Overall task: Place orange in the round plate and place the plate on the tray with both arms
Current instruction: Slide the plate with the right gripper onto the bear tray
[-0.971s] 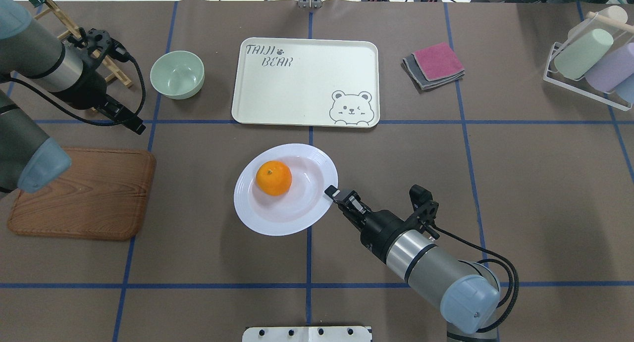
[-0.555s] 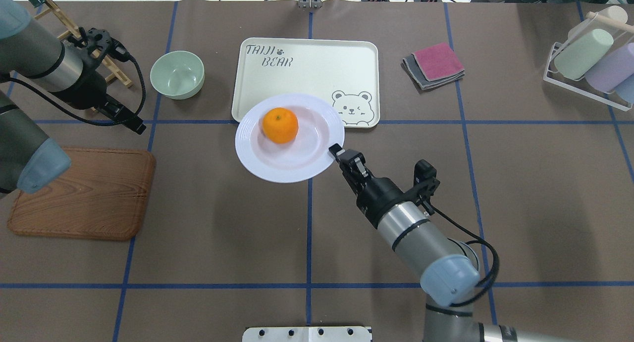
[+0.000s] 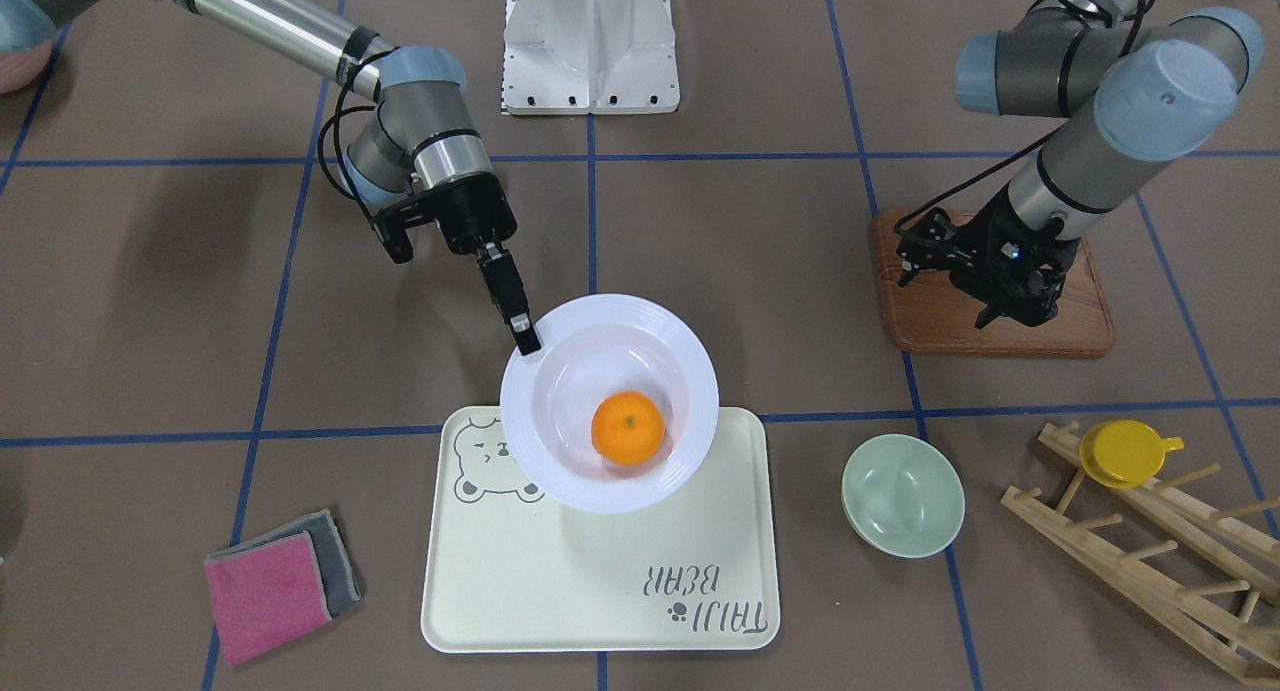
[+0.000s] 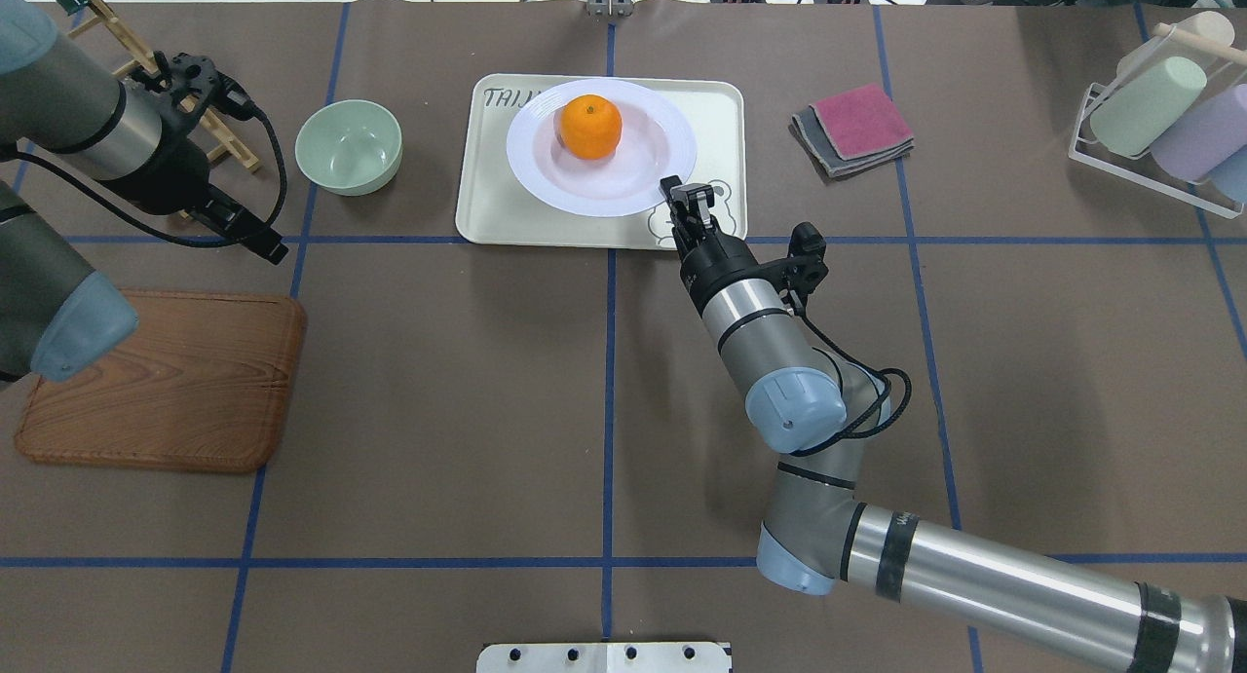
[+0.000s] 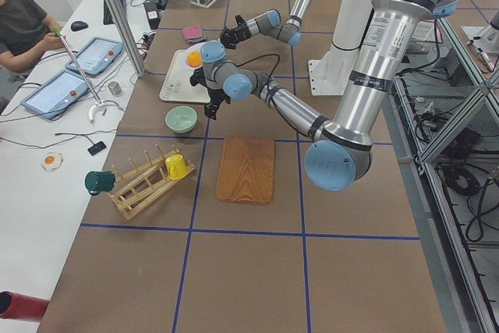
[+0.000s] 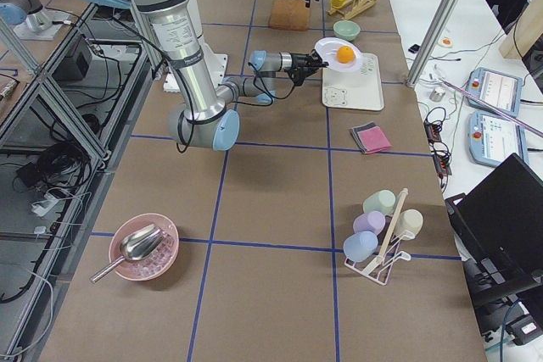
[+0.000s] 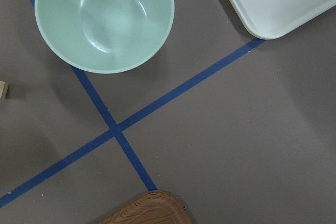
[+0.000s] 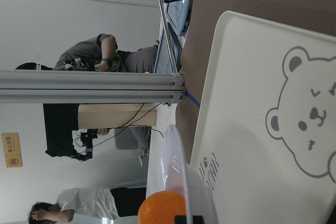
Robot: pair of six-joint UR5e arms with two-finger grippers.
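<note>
Now, round plate (image 4: 623,194): glossy white, deep, with a wide ridged rim; it is held in the air over the tray, on the side with the lettering, and part of that lettering is covered in the overhead view
Orange (image 4: 590,127): small, round and bright, with finely dimpled skin and a tiny green stem dot on top; it lies in the hollow of the plate, on the side away from the gripper
Tray (image 4: 497,210): cream, smooth, rectangular with rounded corners and a low raised edge; a grey bear face is drawn in one corner; it lies flat on the table
Right gripper (image 4: 682,198): black, with thin fingers clamped on the rim of the plate, just above the bear drawing
Left gripper (image 4: 271,252): black, above the table between the green bowl and the wooden board; its fingers are apart
Green bowl (image 4: 349,147): pale green, round, smooth, near the tray
Wooden board (image 4: 161,381): brown, with visible grain and rounded corners
Cloths (image 4: 855,128): soft, a pink one folded on a grey one
Wooden rack (image 3: 1150,531): light pegs, with a yellow cup (image 3: 1125,451) on it
Table (image 4: 438,410): matt brown cover with blue tape lines
</note>
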